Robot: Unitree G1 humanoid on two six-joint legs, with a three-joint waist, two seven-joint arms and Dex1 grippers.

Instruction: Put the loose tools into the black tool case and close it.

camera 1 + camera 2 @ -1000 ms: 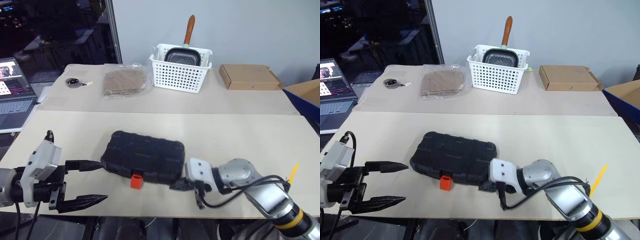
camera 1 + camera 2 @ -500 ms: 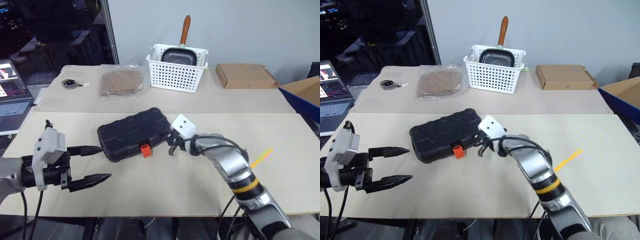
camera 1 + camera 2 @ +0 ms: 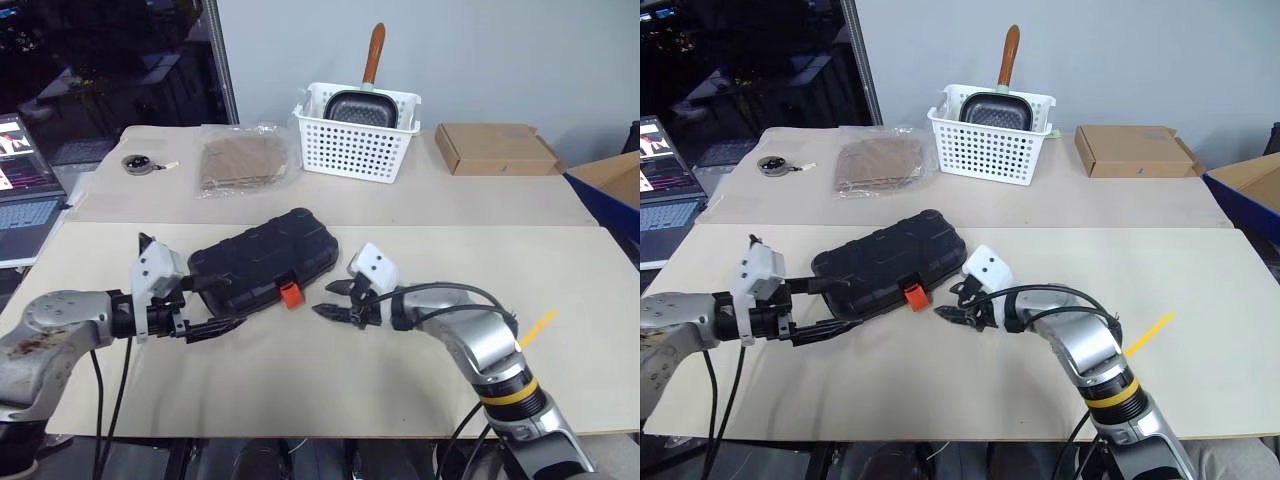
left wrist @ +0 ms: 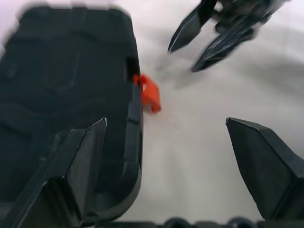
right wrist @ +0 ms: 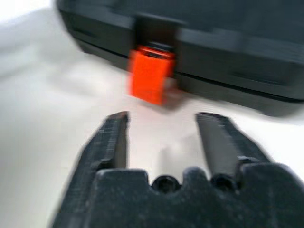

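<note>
The black tool case (image 3: 262, 260) lies shut on the near table, its orange latch (image 3: 290, 294) hanging off the front edge. My left gripper (image 3: 221, 304) is open at the case's left front corner, with one finger (image 4: 78, 159) over the lid and the other over bare table. My right gripper (image 3: 325, 300) is open just right of the latch (image 5: 151, 73), pointing at it, with nothing between its fingers (image 5: 111, 137). It also appears in the left wrist view, beyond the latch. The loose tools are out of view.
On the far table stand a white perforated basket (image 3: 360, 135) holding a pan, a flat cardboard box (image 3: 497, 148), a plastic bag of brown material (image 3: 243, 163) and a small round object (image 3: 143, 162). A laptop (image 3: 25, 190) sits at the left, a blue box (image 3: 610, 190) at the right.
The case's right end has swung away from me, turning the case. My right gripper left that end, moved to the latch and opened. My left gripper advanced to the case's left corner.
</note>
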